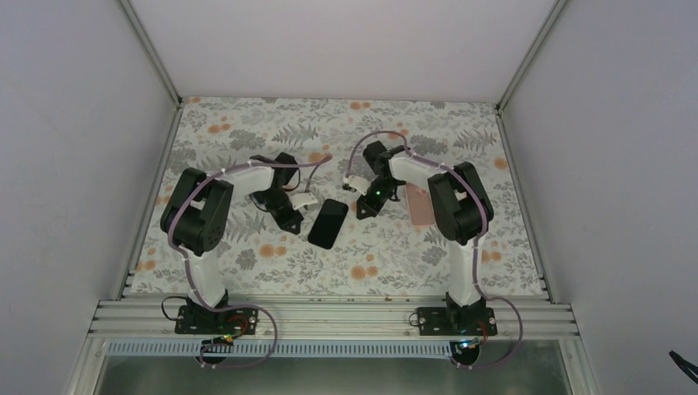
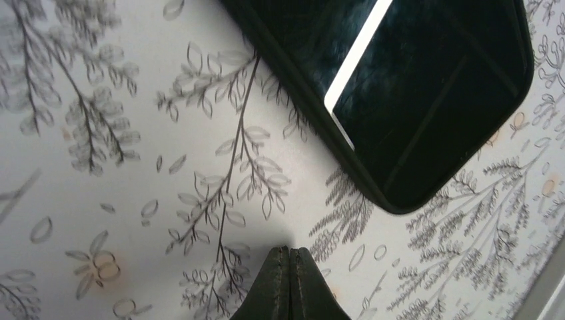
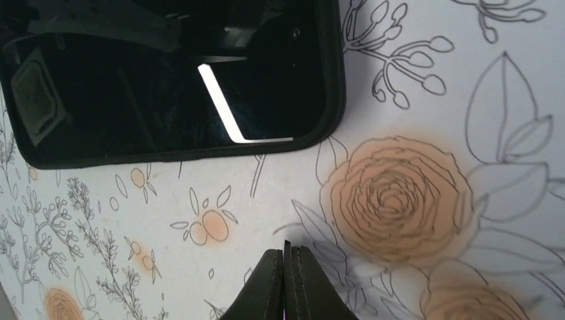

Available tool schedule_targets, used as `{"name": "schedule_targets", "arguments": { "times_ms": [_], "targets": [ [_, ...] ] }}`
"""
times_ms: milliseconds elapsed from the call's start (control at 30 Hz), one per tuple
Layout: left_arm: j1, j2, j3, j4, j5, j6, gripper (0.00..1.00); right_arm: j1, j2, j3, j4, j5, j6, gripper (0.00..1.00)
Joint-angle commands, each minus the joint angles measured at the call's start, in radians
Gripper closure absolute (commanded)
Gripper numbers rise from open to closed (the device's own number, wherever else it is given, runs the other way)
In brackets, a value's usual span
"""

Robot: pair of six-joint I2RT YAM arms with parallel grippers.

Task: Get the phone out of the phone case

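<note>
The phone [image 1: 328,223] lies flat on the surface [image 1: 247,132] between the arms, both jaws closed tight on nothing, so open them, pin one end, and peel what seems the dark case [image 3: 337,67] off a corner.

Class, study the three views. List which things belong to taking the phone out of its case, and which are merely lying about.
Belongs to the job:
- black phone
- dark case rim around it
- left gripper, shut
- right gripper, shut

Just lying about:
- pink flat item, partly hidden, identity unclear
- floral table cover
</note>
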Motion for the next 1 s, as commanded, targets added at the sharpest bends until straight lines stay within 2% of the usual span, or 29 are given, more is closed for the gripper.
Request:
{"name": "schedule_targets", "arguments": {
  "times_ms": [0,133,500,800,967],
  "targets": [
    [-0.046,-0.002,-0.025,0.158,-0.101,-0.002,0.98,-0.003,0.062,0.06,-0.028,-0.073,0.027,0.96],
    [-0.089,-0.014,-0.037,0.2,-0.114,0.011,0.98,-0.004,0.098,0.122,-0.035,-0.09,0.059,0.96],
    [-0.15,0.033,-0.037,0.172,-0.056,0.032,0.98,0.0,0.169,0.245,-0.099,-0.12,0.064,0.96],
    [-0.218,0.07,0.001,0.164,-0.034,0.022,0.98,0.009,0.152,0.22,-0.092,-0.127,0.065,0.96],
    [-0.262,0.095,0.029,0.157,-0.028,0.026,0.98,0.027,0.193,0.269,-0.096,-0.143,0.07,0.96]
  ]
}}
